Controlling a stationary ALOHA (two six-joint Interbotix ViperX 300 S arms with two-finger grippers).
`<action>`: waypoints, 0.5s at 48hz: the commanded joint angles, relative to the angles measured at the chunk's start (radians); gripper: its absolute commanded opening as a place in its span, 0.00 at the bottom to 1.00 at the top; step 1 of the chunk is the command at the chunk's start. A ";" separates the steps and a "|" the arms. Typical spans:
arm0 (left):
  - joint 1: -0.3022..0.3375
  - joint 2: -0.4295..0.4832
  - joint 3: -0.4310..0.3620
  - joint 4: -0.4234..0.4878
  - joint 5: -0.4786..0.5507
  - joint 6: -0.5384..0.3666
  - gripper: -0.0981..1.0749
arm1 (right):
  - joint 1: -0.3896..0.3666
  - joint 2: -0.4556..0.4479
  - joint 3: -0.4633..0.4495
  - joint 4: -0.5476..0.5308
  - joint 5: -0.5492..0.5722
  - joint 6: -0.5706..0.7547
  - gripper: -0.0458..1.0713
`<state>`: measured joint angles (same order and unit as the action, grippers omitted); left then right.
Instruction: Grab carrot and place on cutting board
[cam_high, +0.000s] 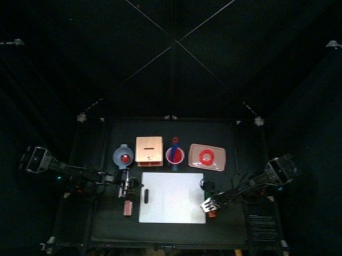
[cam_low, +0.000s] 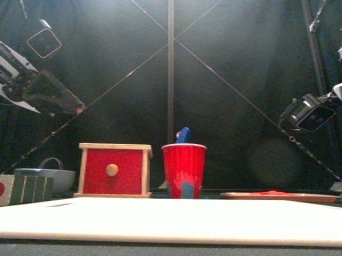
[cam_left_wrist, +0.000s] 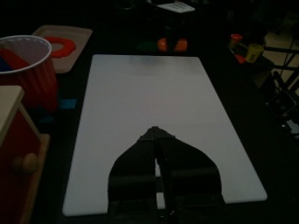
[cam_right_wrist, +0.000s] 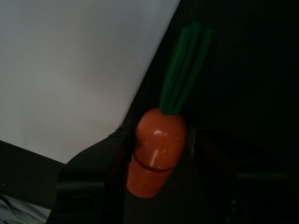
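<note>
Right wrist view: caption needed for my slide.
Right gripper around an orange carrot with green top, beside the white cutting board.

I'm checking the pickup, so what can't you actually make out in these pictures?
- Right wrist view: whether the jaws touch the carrot; they are dark against the dark table.
- Top view: the carrot beside the cutting board is too small to read.
- Front view: the carrot is out of sight.
- Left wrist view: the jaw tips merge together.

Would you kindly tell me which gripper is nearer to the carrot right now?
Right. The right gripper is directly at the carrot, which lies between its jaws beside the cutting board. The left gripper sits over the board's opposite side, away from the carrot.
</note>
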<state>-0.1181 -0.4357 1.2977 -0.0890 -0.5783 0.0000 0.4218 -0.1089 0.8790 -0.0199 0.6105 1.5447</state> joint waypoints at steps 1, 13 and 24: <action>0.002 -0.003 -0.011 0.000 -0.005 0.000 0.33 | -0.002 -0.017 -0.023 -0.003 0.000 0.000 0.63; 0.002 -0.003 -0.009 -0.002 -0.005 0.000 0.33 | -0.048 -0.040 -0.084 -0.112 -0.002 -0.012 0.59; 0.008 -0.003 -0.012 0.000 -0.005 0.002 0.33 | -0.150 -0.020 -0.190 -0.212 -0.043 0.000 0.59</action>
<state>-0.1166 -0.4372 1.2993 -0.0890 -0.5798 0.0000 0.3053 -0.1135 0.7409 -0.2086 0.5921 1.5417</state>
